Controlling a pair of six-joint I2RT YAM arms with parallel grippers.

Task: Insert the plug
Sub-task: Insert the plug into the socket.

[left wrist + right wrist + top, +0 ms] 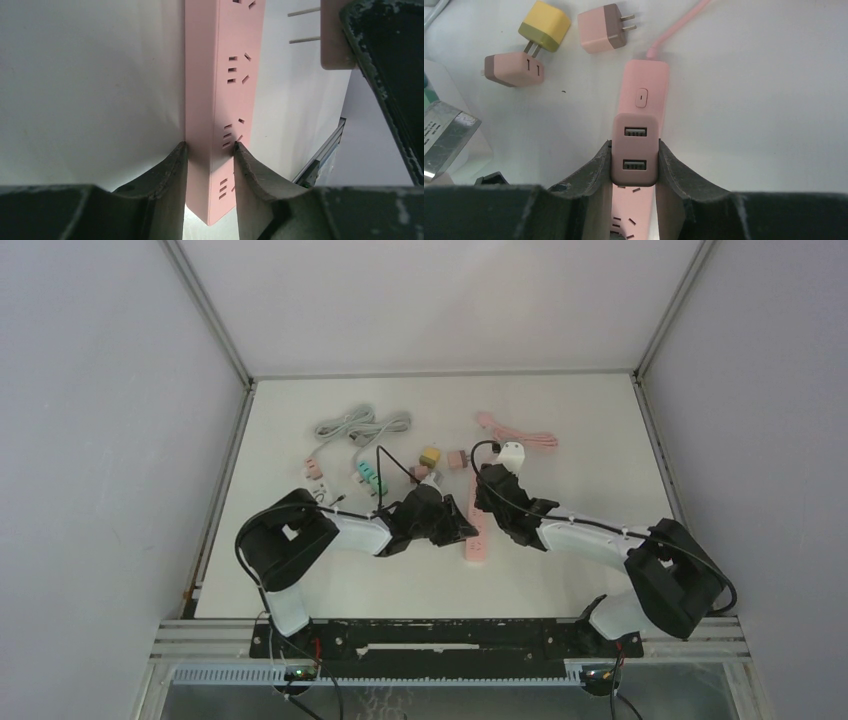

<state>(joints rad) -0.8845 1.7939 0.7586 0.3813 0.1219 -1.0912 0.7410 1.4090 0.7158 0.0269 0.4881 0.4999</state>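
Note:
A pink power strip (477, 545) lies on the white table between the arms. My left gripper (210, 147) is shut on the power strip (220, 90) near its near end, one finger on each long side. My right gripper (634, 146) is shut on the plug (635, 142), a pink block with two USB ports facing the camera. The plug hangs just above the power strip (644, 85), below its switch. In the left wrist view the plug (334, 40) shows at the top right, its two prongs bare and short of the strip's face.
Loose plugs lie beyond the strip: a yellow one (544, 25), a pink and brown one (601, 29) and another pink one (511, 70). Grey cables (360, 425), teal plugs (368, 477), a white plug (512, 452) and the strip's pink cord (520, 435) are at the back.

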